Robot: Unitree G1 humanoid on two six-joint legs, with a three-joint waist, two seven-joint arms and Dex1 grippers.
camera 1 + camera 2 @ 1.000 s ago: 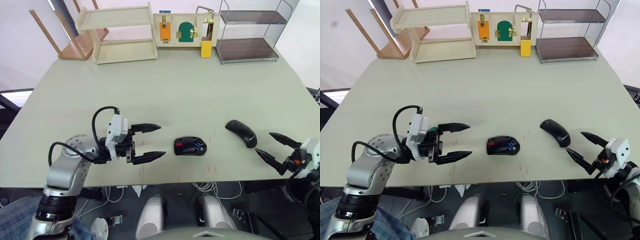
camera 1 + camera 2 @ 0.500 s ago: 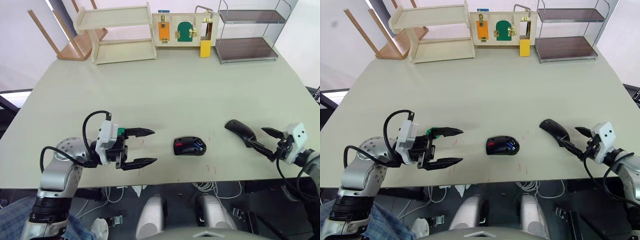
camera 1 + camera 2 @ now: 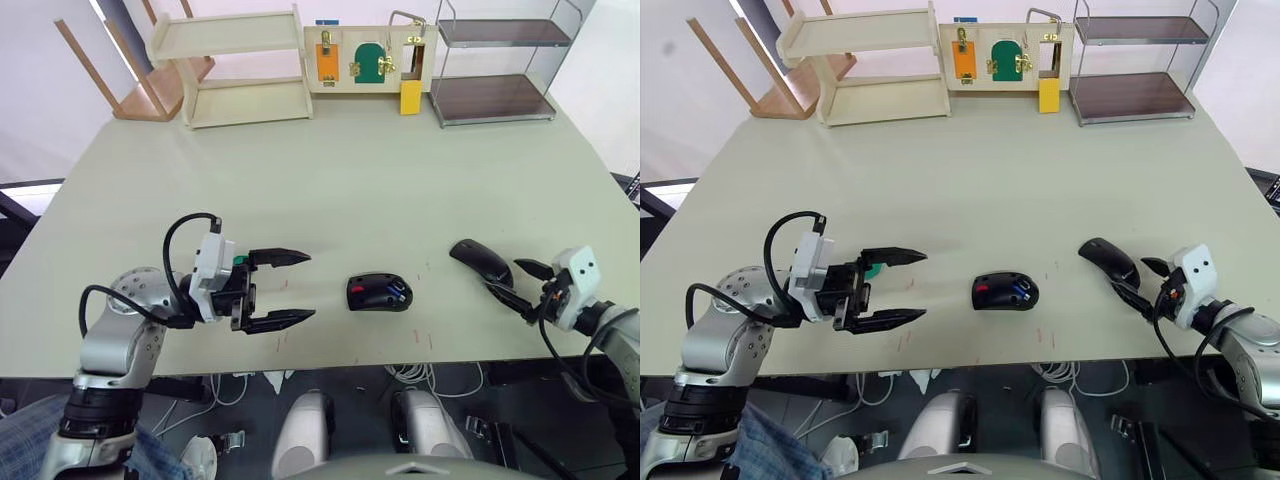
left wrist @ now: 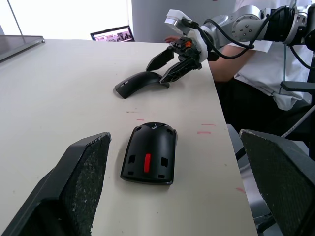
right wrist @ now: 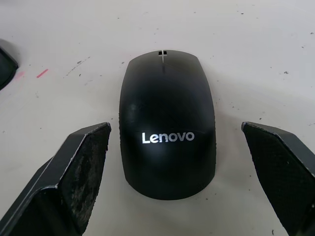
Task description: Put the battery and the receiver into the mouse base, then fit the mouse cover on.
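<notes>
Since a second ago our right gripper [image 3: 516, 285] has come in from the table's near right corner and now sits just at the near end of the mouse cover [image 3: 482, 264]. Our left gripper [image 3: 282, 288] has pulled back a little toward our left and away from the mouse base [image 3: 380, 293].

Going left to right: at about 9 o'clock from the base, the left gripper hovers over the table [image 3: 350, 180] with its jaws spread wide and empty. Its wrist view looks straight along the table at the base, well apart from its fingers [image 4: 81, 187].

The mouse base lies near the table's near edge, roughly centre, with red parts and a blue item showing in its compartment; we judge that to be the battery [image 3: 398, 293], already seated. We cannot make out the receiver.

At roughly 2 o'clock from the base lies the mouse cover, back up, its logo plain in the right wrist view. The right gripper's jaws stand wide on either side of its near end, not yet closed on it.

We judge the step in hand to be picking up the cover. Next, the right gripper needs to advance a touch, close across the cover's width, lift it and carry it toward 8 o'clock onto the base.
</notes>
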